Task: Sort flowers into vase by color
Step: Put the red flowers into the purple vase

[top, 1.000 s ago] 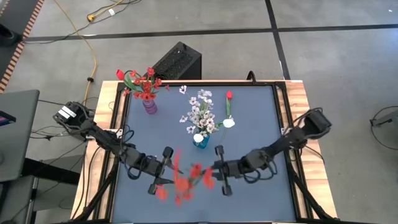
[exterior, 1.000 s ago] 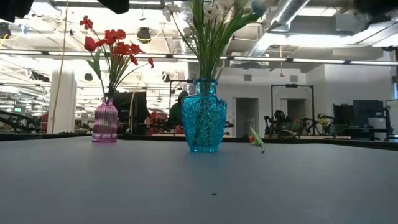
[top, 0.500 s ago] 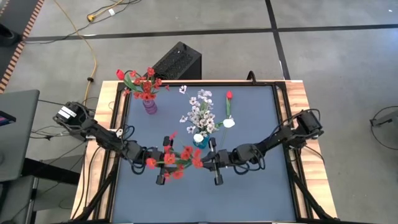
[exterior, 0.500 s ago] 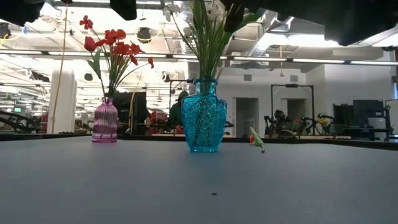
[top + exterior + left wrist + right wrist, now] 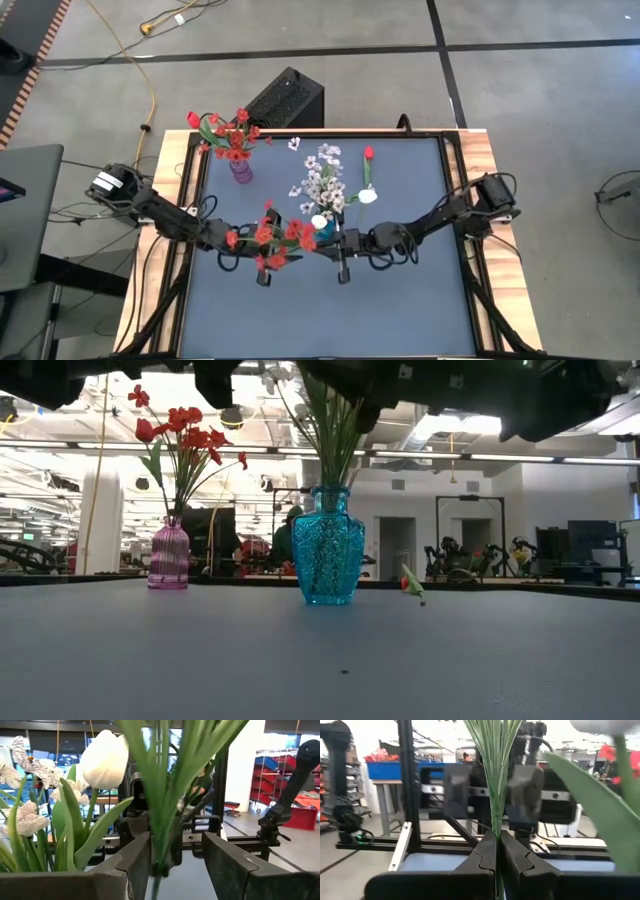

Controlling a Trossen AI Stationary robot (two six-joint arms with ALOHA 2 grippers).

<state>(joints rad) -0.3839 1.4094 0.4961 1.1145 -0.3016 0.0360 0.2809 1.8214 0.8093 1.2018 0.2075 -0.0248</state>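
Fingers of your right gripper (image 5: 495,850) are pressed together on a bundle of thin green stems (image 5: 496,775), which rise straight up between them in the right wrist view. Fingers of your left gripper (image 5: 175,857) stand spread, one on each side of the same green stems, and the left wrist view does not show them touching the stems.

From above, you see the two grippers facing each other near the middle of the worktop (image 5: 400,310), the left gripper (image 5: 262,262) coming from the left edge and the right gripper (image 5: 341,252) from the right edge. The red spray (image 5: 268,238) spreads its blooms between them, above the left gripper and just beside the blue vase (image 5: 322,227).

The blue vase stands at the centre of the worktop and holds white flowers (image 5: 322,185), among them a white tulip (image 5: 105,759) that you see close to the left wrist camera. The pink vase (image 5: 241,168) stands near the far left corner and holds red flowers (image 5: 228,132). A single red flower (image 5: 368,153) lies flat on the worktop to the right of the blue vase, and a small white bloom (image 5: 294,144) stands on a tall stem from the blue vase.

In the low view both arms hang dark across the top, above the blue vase (image 5: 329,545) and the pink vase (image 5: 168,555).
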